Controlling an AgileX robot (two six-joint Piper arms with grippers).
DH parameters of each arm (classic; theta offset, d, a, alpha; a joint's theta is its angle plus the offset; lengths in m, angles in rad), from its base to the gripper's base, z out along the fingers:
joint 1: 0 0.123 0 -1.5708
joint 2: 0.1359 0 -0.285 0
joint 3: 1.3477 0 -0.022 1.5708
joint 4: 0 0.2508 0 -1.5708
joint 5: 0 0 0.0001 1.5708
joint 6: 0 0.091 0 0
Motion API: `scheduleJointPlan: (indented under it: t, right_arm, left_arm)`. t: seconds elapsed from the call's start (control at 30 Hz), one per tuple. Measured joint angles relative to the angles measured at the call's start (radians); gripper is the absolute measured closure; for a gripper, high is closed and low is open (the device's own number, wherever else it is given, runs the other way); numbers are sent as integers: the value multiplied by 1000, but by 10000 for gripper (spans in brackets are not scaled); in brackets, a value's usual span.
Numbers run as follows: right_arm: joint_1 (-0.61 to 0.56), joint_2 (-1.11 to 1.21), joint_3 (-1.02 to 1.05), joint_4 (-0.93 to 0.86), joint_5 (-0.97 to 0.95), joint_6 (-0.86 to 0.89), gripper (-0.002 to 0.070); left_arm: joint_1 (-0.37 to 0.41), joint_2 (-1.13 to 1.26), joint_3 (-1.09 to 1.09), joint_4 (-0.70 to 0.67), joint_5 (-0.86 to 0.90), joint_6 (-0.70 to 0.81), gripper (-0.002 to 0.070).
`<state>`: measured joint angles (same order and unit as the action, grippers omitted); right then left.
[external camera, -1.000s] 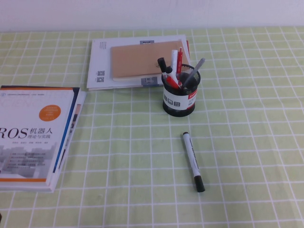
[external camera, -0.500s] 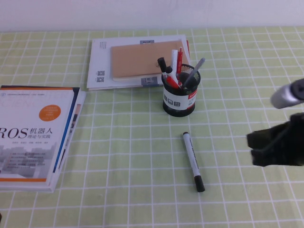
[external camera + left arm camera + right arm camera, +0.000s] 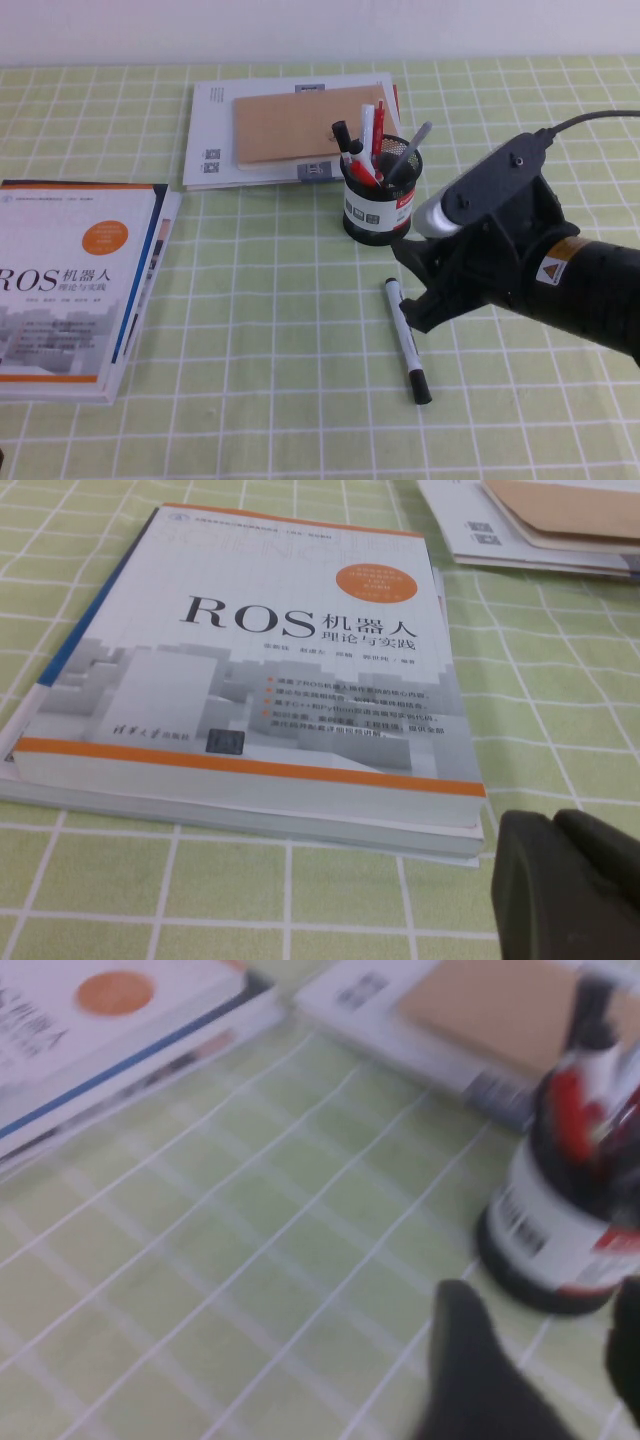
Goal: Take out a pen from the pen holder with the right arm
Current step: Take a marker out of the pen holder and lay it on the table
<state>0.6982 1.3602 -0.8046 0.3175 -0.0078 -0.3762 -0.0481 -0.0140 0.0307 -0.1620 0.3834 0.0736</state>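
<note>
A black mesh pen holder (image 3: 377, 205) with a white label stands mid-table, with several pens (image 3: 375, 135) sticking out: red, white, black and grey. In the right wrist view the holder (image 3: 560, 1230) is just ahead of the fingers. My right gripper (image 3: 412, 285) hovers low, just in front of the holder and to its right. Its jaws are open and empty, with a gap showing between the dark fingers (image 3: 470, 1370). A black-and-white marker (image 3: 407, 340) lies on the cloth partly under the gripper. My left gripper (image 3: 565, 890) rests by a book's corner, its fingers pressed together.
A thick ROS book (image 3: 70, 290) lies at the left edge and fills the left wrist view (image 3: 270, 670). A white book topped by a brown notebook (image 3: 290, 125) sits behind the holder. The green checked cloth (image 3: 260, 400) covers the table.
The right arm has come in from the right edge to just in front of the pen holder, and its jaws have parted. The holder, marker and books have not moved.
</note>
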Motion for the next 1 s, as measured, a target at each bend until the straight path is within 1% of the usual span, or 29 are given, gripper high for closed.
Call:
scheduleJointPlan:
  t: [0.1,0.17,0.23,0.33,0.6,0.7,0.87,0.93,1.0]
  right_arm:
    - [0,28,29,-51,-144,-1,337]
    - [3,48,50,-82,-247,-1,294]
    - [2,74,76,-118,-370,-1,274]
    - [2,124,100,-162,-528,-1,263]
    - [3,276,104,-218,-790,-2,260]
    - [1,323,104,-223,-838,-2,260]
    - [-15,379,80,-221,-863,-2,261]
    - [-19,393,65,-217,-871,-2,276]
    - [-27,409,50,-215,-875,-2,308]
  left_arm:
    - [0,0,0,0,0,0,683]
    - [0,0,0,0,0,0,683]
    - [0,0,0,0,0,0,683]
    - [0,0,0,0,0,0,683]
    - [0,0,0,0,0,0,683]
    - [0,0,0,0,0,0,683]
    - [0,0,0,0,0,0,683]
    - [0,0,0,0,0,0,683]
    - [0,0,0,0,0,0,683]
